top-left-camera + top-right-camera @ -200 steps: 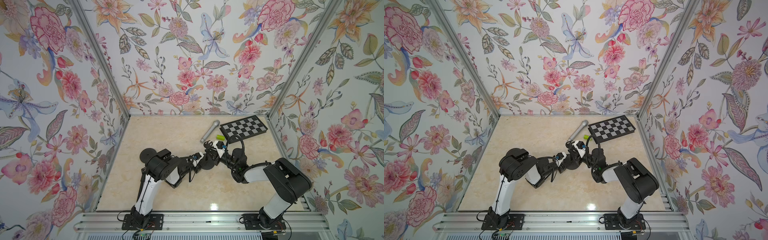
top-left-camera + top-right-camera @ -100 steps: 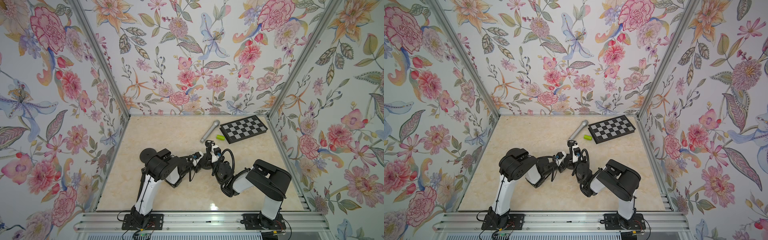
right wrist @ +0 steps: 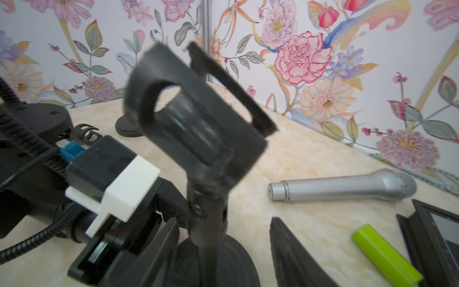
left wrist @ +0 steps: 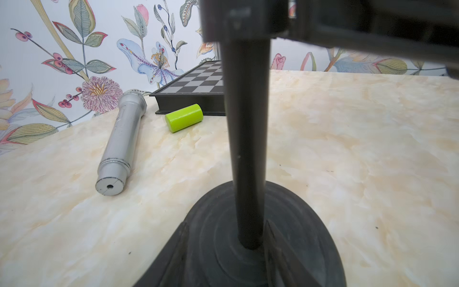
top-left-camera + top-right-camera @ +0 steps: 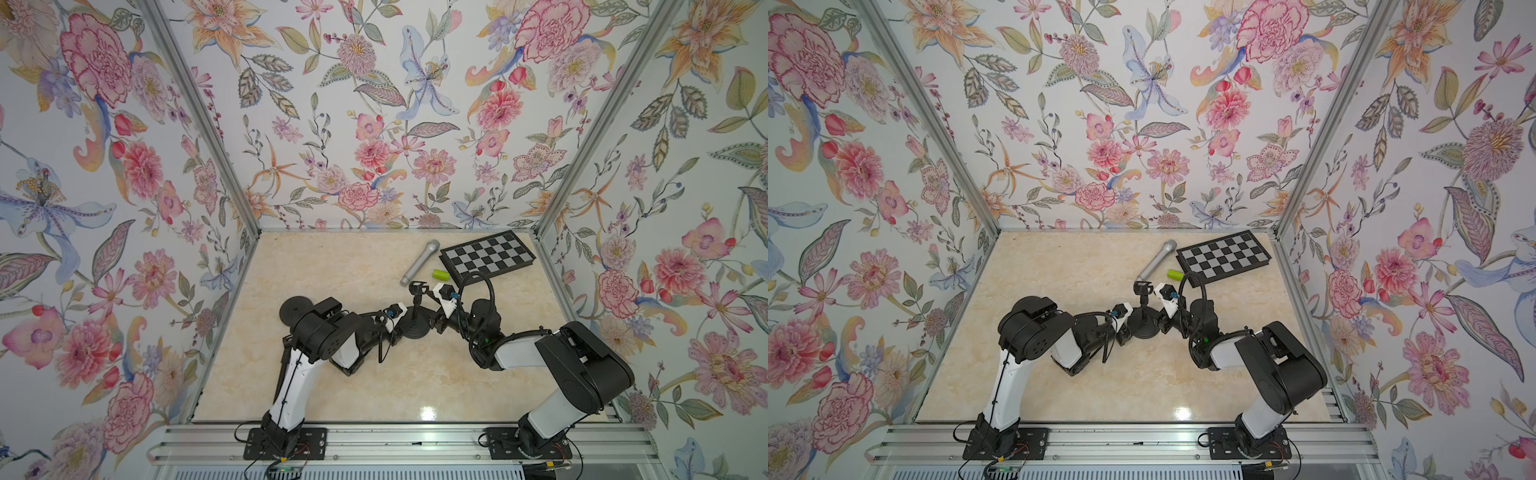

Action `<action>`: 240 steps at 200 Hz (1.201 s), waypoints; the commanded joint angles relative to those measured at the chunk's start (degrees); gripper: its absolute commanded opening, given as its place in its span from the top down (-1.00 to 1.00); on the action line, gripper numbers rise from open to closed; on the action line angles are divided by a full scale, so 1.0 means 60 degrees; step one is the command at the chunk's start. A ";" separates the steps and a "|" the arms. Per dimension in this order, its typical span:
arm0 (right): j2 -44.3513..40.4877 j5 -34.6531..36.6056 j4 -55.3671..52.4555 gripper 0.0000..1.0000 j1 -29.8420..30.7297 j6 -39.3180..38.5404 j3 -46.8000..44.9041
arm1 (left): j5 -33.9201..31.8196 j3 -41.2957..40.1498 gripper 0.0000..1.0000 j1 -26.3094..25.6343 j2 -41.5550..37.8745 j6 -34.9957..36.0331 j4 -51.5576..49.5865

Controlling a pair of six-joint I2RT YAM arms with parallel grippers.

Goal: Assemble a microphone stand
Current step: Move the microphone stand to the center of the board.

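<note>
The black microphone stand stands upright mid-table, with a round base [image 5: 417, 329], a pole [image 4: 248, 149] and an empty clip [image 3: 196, 116] on top. My left gripper [image 5: 400, 332] reaches in low from the left. Its fingers [image 4: 182, 246] are closed against the base on either side of the pole's foot. My right gripper [image 5: 435, 323] is open around the upper pole from the right. In the right wrist view one finger [image 3: 285, 248] stands well off the pole. The silver microphone [image 5: 419, 262] lies loose on the table behind the stand.
A green cylinder [image 5: 441, 274] lies between the microphone and a chessboard [image 5: 488, 257] at the back right. A second black disc [image 5: 295, 309] sits on the table behind my left arm. Floral walls close in three sides.
My right gripper has opened off the pole. The right arm swung in toward the centre half a second ago and is back out to the right. The left gripper has held still.
</note>
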 commanded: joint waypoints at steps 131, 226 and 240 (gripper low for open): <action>0.1171 0.8931 0.1202 1.00 0.2552 0.2295 -0.0433 | -0.0159 -0.0054 0.01 0.0115 0.0503 -0.0009 -0.1154; 0.2418 1.3642 0.0162 1.00 0.4972 0.2483 0.0971 | -0.0241 -0.0113 0.02 0.0104 0.0438 0.0028 -0.1186; 0.2072 1.3096 0.0521 1.00 0.4815 0.2460 0.0636 | -0.0175 -0.0263 0.01 0.0116 0.0244 0.0022 -0.0884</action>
